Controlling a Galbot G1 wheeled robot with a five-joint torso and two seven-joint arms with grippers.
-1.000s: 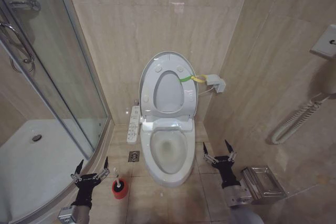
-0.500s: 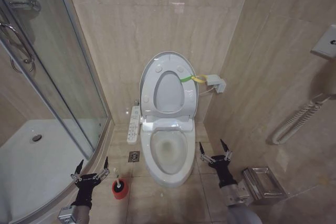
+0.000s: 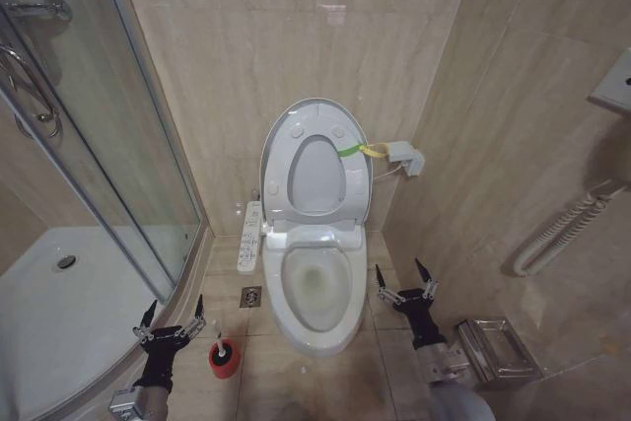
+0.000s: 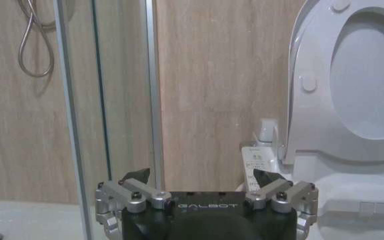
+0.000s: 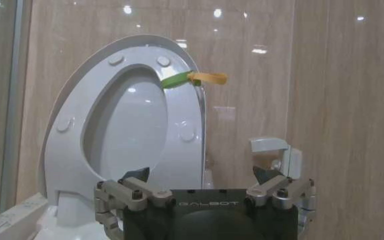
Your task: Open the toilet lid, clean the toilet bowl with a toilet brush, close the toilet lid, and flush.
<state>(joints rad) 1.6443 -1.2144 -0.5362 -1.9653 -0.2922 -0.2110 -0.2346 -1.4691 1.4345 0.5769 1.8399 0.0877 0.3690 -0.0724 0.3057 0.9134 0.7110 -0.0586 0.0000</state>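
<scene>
Beige marble tiles line the walls and floor of this narrow bathroom, with a glass shower door (image 3: 108,135) on the left. Low beside it the left gripper (image 3: 172,321) hangs with fingers spread wide, holding nothing. Just next to it, on the floor, stands the toilet brush (image 3: 223,354) in its red cup. In the middle, the toilet lid (image 3: 315,161) stands upright against the wall above the uncovered toilet bowl (image 3: 315,293). Right of the bowl, the right gripper (image 3: 404,282) is also wide open and empty.

Right gripper (image 3: 405,282): I've brought it slightly closer to the toilet bowl (image 3: 316,311), fingers spread.
View: my head camera has shifted a little, so everything sits slightly displaced.
</scene>
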